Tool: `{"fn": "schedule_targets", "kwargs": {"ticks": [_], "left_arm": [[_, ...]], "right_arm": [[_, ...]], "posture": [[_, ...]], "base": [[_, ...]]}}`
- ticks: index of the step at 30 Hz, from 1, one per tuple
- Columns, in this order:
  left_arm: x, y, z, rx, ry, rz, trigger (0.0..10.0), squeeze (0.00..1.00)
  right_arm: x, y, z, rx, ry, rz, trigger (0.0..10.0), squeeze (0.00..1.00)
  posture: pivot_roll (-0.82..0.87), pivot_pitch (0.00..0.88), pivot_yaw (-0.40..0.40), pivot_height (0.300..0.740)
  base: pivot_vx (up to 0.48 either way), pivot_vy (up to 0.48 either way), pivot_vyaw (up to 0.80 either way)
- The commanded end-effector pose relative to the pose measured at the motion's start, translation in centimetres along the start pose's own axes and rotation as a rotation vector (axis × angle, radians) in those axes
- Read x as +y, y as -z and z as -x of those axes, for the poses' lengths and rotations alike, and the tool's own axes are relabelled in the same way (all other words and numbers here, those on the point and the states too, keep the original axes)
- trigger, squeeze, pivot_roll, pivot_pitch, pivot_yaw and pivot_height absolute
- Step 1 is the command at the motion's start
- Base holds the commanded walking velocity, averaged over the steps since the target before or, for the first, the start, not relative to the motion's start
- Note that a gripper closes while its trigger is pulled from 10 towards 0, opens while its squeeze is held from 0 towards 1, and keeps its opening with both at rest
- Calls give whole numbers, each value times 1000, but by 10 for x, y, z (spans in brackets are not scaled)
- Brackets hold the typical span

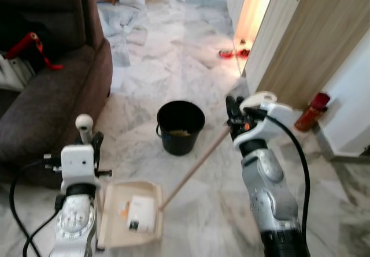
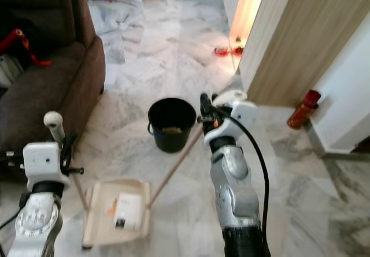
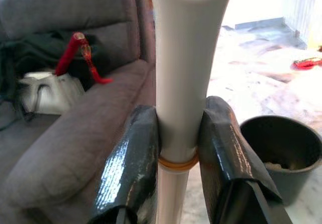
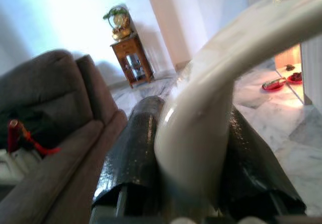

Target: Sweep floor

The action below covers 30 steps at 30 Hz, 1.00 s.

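A cream dustpan lies on the marble floor near my feet, with a white card and small scraps in it. The broom's white upright handle is clamped in my left gripper, which is shut on it. My right gripper is shut on the white top end of the dustpan's handle. The dustpan's wooden stick slants down to its right edge. A black bucket with some debris inside stands just beyond the dustpan, between the two arms.
A dark grey sofa fills the left side, with a red item on it. A wooden cabinet stands on the right with a red bottle at its foot. Red slippers lie by the far doorway.
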State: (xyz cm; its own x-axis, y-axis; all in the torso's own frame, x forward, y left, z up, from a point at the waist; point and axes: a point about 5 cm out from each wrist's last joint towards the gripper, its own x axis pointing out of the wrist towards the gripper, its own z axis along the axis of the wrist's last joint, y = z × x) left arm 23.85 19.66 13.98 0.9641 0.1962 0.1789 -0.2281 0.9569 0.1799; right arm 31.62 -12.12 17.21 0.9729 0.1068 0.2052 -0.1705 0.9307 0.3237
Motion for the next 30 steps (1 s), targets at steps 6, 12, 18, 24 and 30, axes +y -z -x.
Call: {"fn": "schedule_targets", "kwargs": {"ticks": [6, 12, 18, 24, 30], "left_arm": [[0, -7, -1, -43, 4, -17, 10000, 0], [-1, -9, -2, -52, 5, -21, 10000, 0], [-1, -9, -2, -53, 7, -23, 10000, 0], [-2, -9, -2, -54, 6, -24, 10000, 0], [-2, -9, -2, -56, 6, -26, 10000, 0]], "right_arm": [[10, -47, -20, -219, -7, 6, 10000, 0], [13, -60, -26, -282, 4, -27, 10000, 0], [13, -65, -29, -311, 6, -27, 10000, 0], [11, -67, -31, -313, 10, -41, 10000, 0], [12, -62, -31, -289, 5, -71, 10000, 0]], "posture": [[65, 94, -39, 740], [66, 92, -35, 740], [65, 90, -36, 740], [68, 89, -38, 740], [69, 90, -39, 740]], "base": [[360, 0, 0], [359, 0, 0], [359, 0, 0], [360, 0, 0], [361, 0, -482]]}}
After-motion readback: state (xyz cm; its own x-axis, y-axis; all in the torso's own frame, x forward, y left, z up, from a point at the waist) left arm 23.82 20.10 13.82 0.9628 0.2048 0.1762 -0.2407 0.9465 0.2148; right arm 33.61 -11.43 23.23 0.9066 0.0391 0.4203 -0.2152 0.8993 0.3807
